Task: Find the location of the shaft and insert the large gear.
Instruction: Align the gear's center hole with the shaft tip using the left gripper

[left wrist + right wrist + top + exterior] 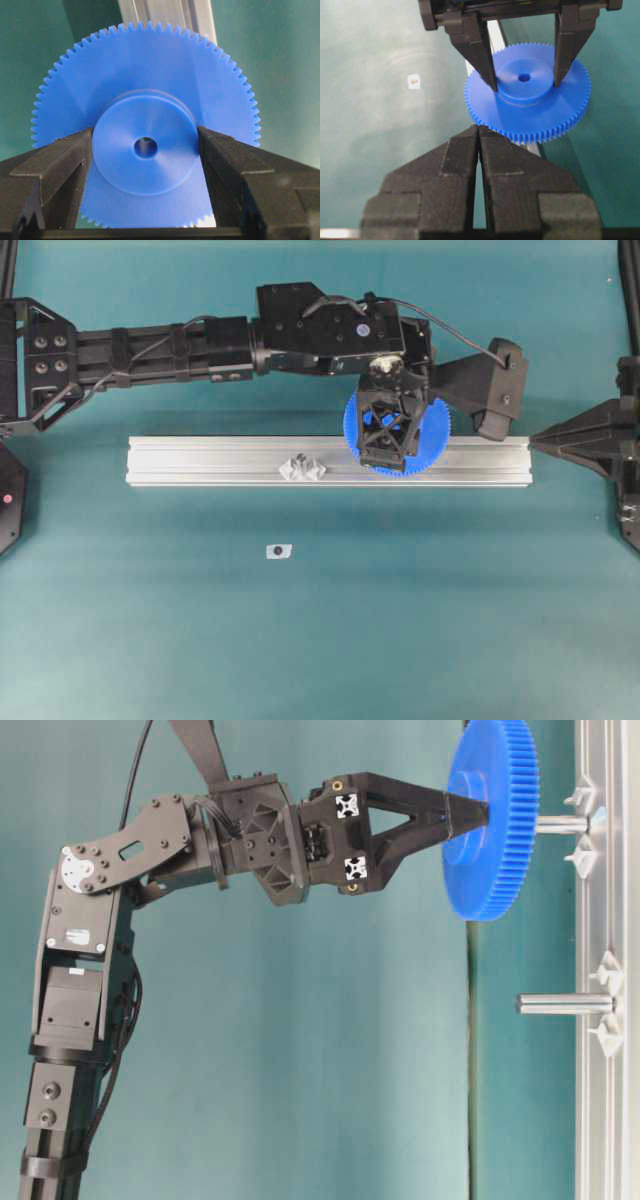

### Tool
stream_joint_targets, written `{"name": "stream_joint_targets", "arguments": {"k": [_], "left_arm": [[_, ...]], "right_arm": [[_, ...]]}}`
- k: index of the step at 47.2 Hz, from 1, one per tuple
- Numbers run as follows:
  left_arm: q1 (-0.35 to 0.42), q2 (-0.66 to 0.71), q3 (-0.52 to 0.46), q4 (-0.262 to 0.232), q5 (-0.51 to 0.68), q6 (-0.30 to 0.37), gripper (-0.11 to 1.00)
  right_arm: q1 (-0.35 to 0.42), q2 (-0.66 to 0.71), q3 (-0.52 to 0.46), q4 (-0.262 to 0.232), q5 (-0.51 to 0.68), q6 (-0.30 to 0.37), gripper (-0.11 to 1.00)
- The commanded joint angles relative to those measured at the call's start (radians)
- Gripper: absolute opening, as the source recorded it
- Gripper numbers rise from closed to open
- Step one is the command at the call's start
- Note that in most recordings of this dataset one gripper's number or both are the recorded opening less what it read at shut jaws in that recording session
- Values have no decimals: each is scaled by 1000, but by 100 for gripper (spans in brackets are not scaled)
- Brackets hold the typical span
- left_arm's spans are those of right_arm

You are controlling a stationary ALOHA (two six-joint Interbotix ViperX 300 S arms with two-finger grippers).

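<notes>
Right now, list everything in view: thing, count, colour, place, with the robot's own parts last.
large gear: one, bright blue, held by its hub above the rail's right part.
shaft: one, silvery, on the rail just behind the gear.
second pin: one, silvery, on the rail, uncovered.
rail: one, silver aluminium, lying across the table's middle.
small tag: one, white with a dark spot, on the mat in front of the rail.
table mat: one, teal.
left gripper: black fingers clamped on the hub.
right gripper: black, shut, empty, at the right edge.
</notes>
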Motion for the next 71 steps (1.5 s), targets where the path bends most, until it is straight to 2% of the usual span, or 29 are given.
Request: {"name": "stream_joint_targets", "arguments": {"k": [1,15,39,71], "left_arm": [[21,-28,-6,5,-3,3,70],[38,-28,-8,3,5,0,70],[-25,-23,-5,2,32,-20,70],[-57,-28,-6,2,61,-49,71]], "right_arm": [[-2,5,-11,0,-5,8,4],[-3,5,-11,0,-5,8,4],[-2,5,-11,0,-5,8,4],[-2,5,-11,0,-5,8,4]]}}
